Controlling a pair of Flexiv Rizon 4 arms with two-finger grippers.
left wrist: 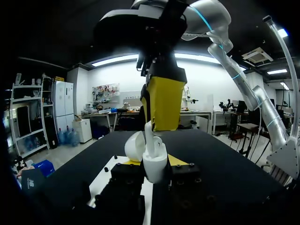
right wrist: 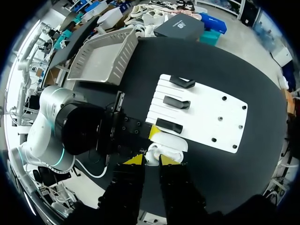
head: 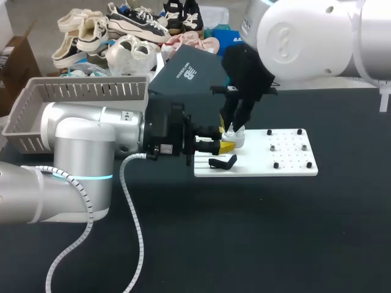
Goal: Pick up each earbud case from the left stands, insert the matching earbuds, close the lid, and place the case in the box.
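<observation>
1. Earbud case, lid swung open, sits clamped from two sides in the fingers of the left gripper, over the left end of the white board and close to the black stands.
2. Right gripper hangs directly above it, fingers narrow and pinched on a white earbud, stem pointing down.
3. Seen from the left wrist, the earbud stands upright over the case's open mouth, its long axis in line with the well below. The tip is at or just inside the rim, and whether it is seated cannot be told.
4. The left arm reaches in level from the side and the right drops from overhead, so the two tools cross at right angles.
5. What remains looks like a short, straight push down; a sideways drift would likely catch the rim.
6. The grey box waits well apart, beyond the left arm.
</observation>
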